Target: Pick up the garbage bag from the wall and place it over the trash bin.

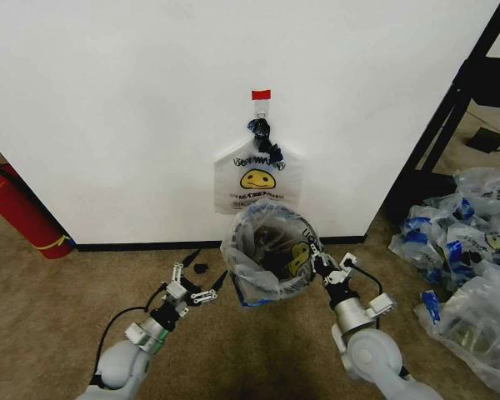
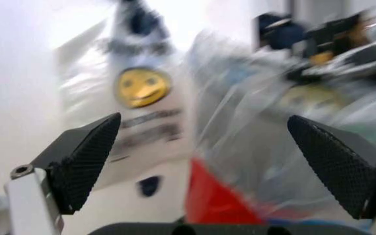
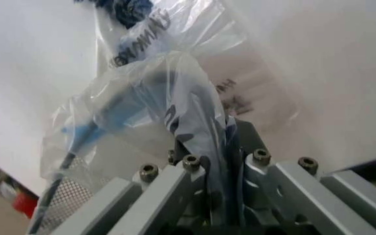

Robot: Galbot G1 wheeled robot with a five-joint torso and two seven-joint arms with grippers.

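The step in hand looks like the last of the draping: the garbage bag (image 1: 250, 250) sits low in the centre of the head view, its mouth spread open over the trash bin (image 2: 217, 203), whose dark inside shows through the film. To finish well, I judge the rim should be pulled evenly down the bin's outer wall on both sides, with no hard tug, since plastic this thin would stretch, tear or spring back off the edge. The right tool (image 1: 321, 265), at the right side of the bag's mouth, is clamped on a fold of the plastic; its wrist view shows the film pinched between the closed fingers. The left tool (image 1: 208, 268) hovers just left of the bag with its pads (image 2: 83, 161) wide apart and nothing between them. It seems well placed to take the near left rim, which sags lower and looser than the right, and it should close on the film alone, not the bin's lip. Letting go on the right before the left side is seated could let the bag slide inward. The bag is thin, translucent, whitish and much crinkled, with a yellow smiley face and black lettering on its inner right side and a blue edge at the bottom left. Directly above it a similar smiley bag (image 1: 258, 179) hangs on the wall (image 1: 108, 100) from a hook under red tape (image 1: 261, 94).
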